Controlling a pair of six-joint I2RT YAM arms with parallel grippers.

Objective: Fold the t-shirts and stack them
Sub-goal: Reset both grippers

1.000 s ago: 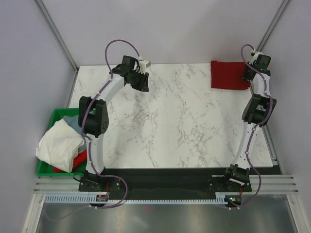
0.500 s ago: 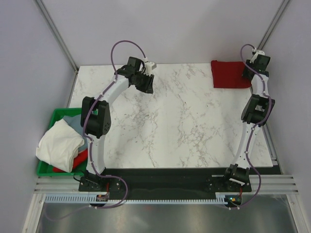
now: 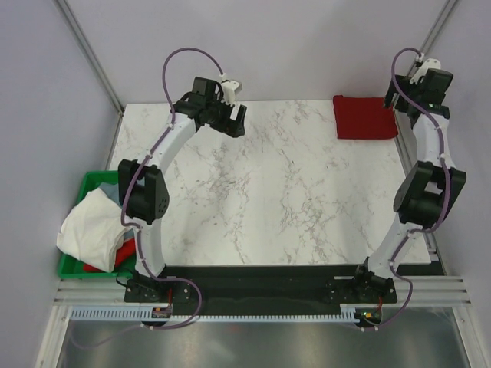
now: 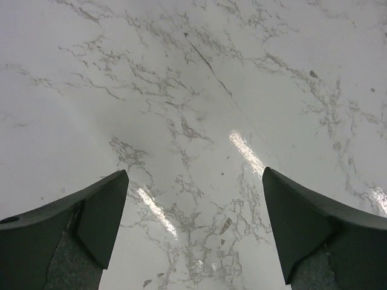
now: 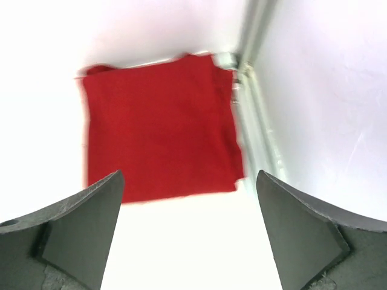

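Observation:
One dark red t-shirt (image 3: 363, 116) lies folded in a flat square at the table's far right corner; the right wrist view shows this t-shirt (image 5: 160, 136) below and ahead of the fingers. My right gripper (image 3: 399, 96) (image 5: 188, 173) hangs open above its right edge, holding nothing. At the far left, my left gripper (image 3: 235, 123) (image 4: 194, 171) is open over bare marble, also empty. More t-shirts sit in the green bin (image 3: 90, 181): a bunched white one (image 3: 93, 224) on top, red cloth (image 3: 127, 248) and grey cloth (image 3: 113, 195) under it.
The bin stands off the table's left edge, beside the left arm's base. A metal corner post (image 5: 251, 115) and the right wall run close to the folded shirt. The marble table (image 3: 276, 192) lies between the arms.
Both grippers have opened wide. The right arm has let go at the red t-shirt's edge and lifted up and to the right. The left wrist has risen.

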